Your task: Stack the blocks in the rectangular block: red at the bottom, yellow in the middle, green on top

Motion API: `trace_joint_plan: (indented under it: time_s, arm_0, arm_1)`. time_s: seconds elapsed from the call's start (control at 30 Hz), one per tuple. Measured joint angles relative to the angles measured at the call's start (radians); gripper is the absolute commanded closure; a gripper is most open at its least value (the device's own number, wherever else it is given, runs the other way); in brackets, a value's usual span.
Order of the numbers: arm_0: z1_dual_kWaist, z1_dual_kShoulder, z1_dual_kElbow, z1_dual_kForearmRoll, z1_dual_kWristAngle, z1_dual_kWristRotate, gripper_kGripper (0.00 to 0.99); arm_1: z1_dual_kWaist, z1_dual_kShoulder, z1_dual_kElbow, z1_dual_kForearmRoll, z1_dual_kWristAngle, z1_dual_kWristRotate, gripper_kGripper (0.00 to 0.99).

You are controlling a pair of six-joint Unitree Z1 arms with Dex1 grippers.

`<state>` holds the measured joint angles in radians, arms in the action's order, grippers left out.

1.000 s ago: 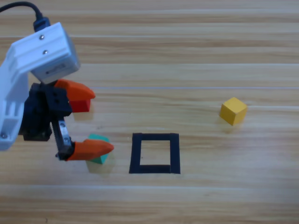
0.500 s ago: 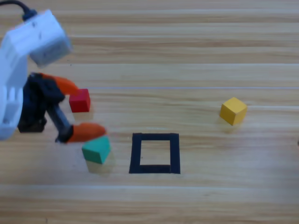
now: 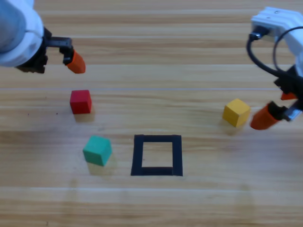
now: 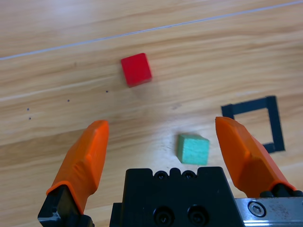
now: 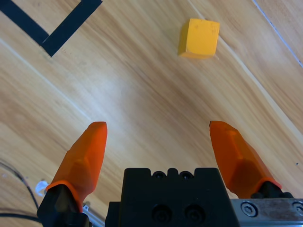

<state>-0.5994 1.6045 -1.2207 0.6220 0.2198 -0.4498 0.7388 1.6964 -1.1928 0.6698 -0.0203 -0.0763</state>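
Three plain cubes sit apart on the pale wooden counter [image 3: 189, 56]: one red cube [image 3: 81, 101], one teal-green cube [image 3: 97, 150] left of the black tape outline [image 3: 157, 155], one yellow cube [image 3: 236, 112] right. Left hand [image 4: 168, 137] and right hand [image 5: 158, 137] both gape, holding nothing.

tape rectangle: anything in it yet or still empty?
Empty. The black tape rectangle shows only bare wood inside; the red cube, green cube and yellow cube all sit outside it on the table.
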Motion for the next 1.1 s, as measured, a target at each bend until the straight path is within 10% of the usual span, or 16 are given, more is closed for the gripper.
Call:
trace_joint_plan:
  time_s: [0.57,1.1]
  arm_0:
    - [0.077,0.302,-0.375,0.324,-0.005,-0.061,0.03]
    - [0.128,0.41,-0.43,0.344,-0.115,-0.11,0.03]
  arm_1:
    - [-0.049,0.28,-0.201,0.002,-0.019,0.001,0.065]
    - [-0.123,0.44,-0.313,0.003,-0.023,-0.003,0.165]
